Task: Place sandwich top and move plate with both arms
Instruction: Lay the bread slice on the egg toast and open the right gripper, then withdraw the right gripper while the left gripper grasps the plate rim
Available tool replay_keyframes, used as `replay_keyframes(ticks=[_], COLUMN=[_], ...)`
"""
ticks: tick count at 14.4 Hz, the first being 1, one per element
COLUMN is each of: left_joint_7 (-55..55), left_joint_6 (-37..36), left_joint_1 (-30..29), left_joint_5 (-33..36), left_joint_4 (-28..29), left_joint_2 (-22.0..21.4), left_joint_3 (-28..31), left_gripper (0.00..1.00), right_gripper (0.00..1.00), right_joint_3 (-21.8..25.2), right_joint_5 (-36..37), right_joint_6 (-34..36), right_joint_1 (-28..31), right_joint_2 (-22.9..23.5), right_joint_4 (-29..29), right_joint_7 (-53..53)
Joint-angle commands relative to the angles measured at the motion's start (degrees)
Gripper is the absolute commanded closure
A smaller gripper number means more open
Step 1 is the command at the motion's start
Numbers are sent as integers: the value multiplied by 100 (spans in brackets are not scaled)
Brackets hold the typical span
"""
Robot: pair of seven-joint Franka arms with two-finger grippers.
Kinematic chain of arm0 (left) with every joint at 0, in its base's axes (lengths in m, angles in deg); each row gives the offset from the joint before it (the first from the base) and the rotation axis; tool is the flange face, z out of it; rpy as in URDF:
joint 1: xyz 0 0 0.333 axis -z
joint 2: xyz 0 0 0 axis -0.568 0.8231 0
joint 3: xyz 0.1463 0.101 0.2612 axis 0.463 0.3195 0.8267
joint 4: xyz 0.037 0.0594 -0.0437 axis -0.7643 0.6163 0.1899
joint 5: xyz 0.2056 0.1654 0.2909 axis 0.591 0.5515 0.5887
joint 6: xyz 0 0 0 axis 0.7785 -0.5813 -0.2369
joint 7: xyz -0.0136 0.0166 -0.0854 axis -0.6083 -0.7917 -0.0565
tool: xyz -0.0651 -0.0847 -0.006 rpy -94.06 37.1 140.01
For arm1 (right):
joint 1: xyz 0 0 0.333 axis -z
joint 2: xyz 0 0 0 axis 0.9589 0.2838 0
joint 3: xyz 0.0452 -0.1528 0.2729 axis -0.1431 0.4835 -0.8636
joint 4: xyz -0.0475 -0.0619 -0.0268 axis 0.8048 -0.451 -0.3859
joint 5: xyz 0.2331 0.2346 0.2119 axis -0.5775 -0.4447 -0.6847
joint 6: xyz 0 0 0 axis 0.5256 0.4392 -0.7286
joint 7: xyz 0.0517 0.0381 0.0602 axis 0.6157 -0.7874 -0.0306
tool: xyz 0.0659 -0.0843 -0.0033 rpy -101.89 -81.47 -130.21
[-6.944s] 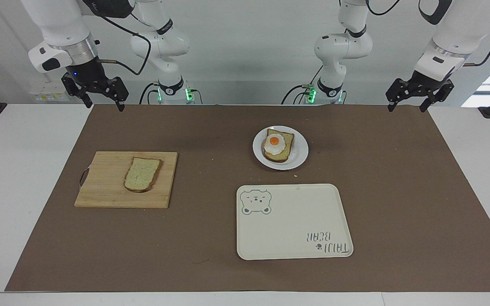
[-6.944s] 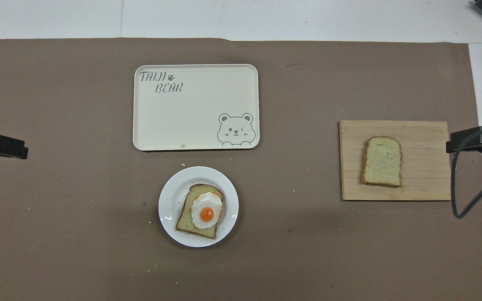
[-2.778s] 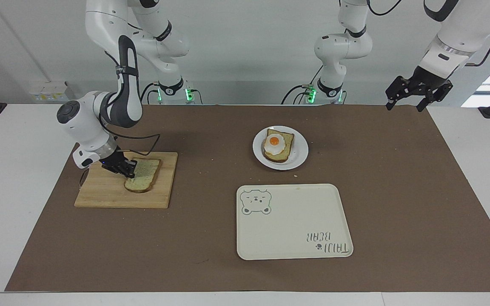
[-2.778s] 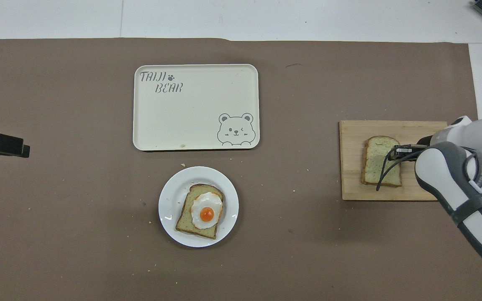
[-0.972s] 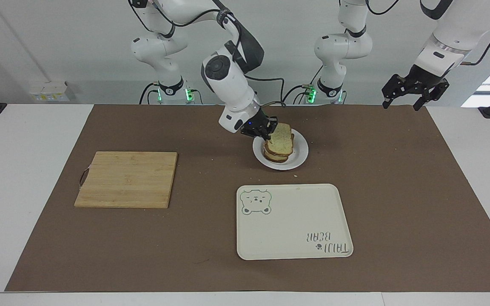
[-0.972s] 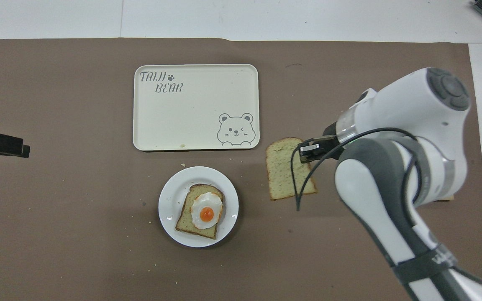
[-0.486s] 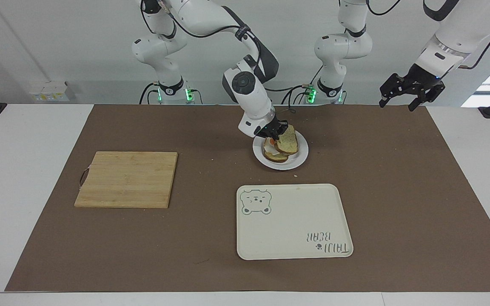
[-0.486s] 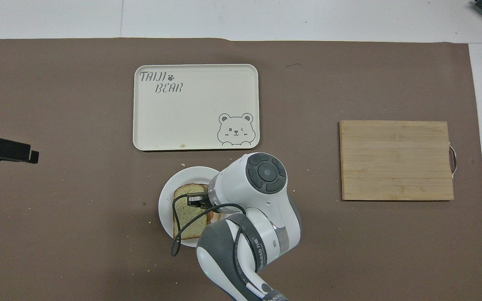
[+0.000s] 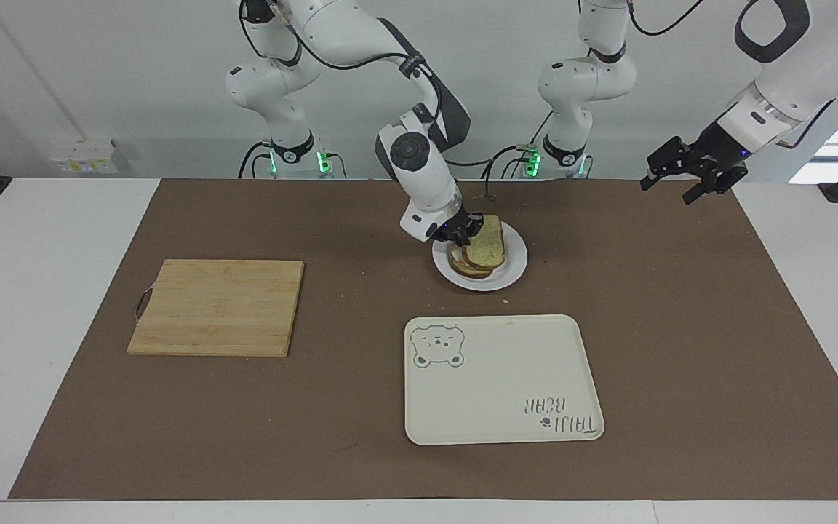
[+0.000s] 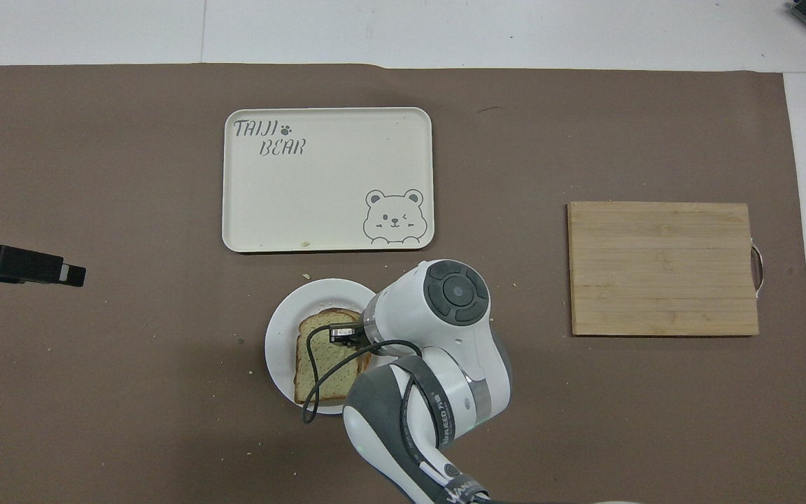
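- The right end effector (image 9: pixel 463 231) now sits low at the centre of the facing view, at the edge of the pale speckled bread slice with brown crust, the sandwich top (image 9: pixel 488 244).
- Half a second ago this slice hung tilted above the small round white plate (image 9: pixel 515 271). It is still tilted over the lower bread slice (image 9: pixel 468 269), and the fried egg no longer shows.
- We cannot tell whether the right end effector is pinching the sandwich top or has let go.
- In the overhead view, the sandwich top (image 10: pixel 326 353) is in the lower middle of the frame, over the plate (image 10: pixel 280 336).
- The left end effector (image 9: pixel 684 178), fingers spread and empty, has drifted slightly lower and inward at the upper edge of the facing view.
- The rectangular wooden cutting board (image 9: pixel 215 306) is bare. The cream rectangular tray with the bear drawing (image 9: pixel 499 378) lies below the plate in the facing view.
- We judge the placing step nearly complete. Releasing the slice and moving the plate with both arms remain.
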Motion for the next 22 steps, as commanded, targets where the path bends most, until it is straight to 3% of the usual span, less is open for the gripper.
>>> replay_keyframes(ticks=[1, 6, 10, 12, 15, 20, 22], left_joint_7=[456, 1088, 1834, 2292, 2320, 2531, 2619], left_joint_6=[373, 1059, 1568, 1989, 2640, 3449, 3634], left_joint_1=[-215, -145, -23, 21, 530, 1251, 1435], left_joint_5=[-433, -995, -1654, -2040, -2628, -3359, -3614], left_joint_4=[573, 1478, 2287, 2883, 3508, 4546, 4749], left_joint_2=[-163, -111, -40, -57, -93, -215, -242], left_joint_3=[-40, -49, -49, -57, -57, -57, -57], left_gripper=[0, 0, 0, 0, 0, 0, 0], right_gripper=[0, 0, 0, 0, 0, 0, 0], right_joint_3=[-12, -12, -12, 6, 23, 58, 85], right_joint_5=[580, 1179, 2496, 2796, 2842, 2850, 2868], right_joint_6=[17, 947, 1835, 2116, 2783, 4032, 4139], right_joint_1=[506, 1842, 2458, 2678, 3091, 3680, 3830], right_joint_2=[-217, -849, -1192, -1490, -1861, -1835, -1870], right_joint_4=[-95, -324, -789, -912, -1193, -2326, -2346], right_joint_7=[-182, -286, -498, -507, -516, -901, -1060])
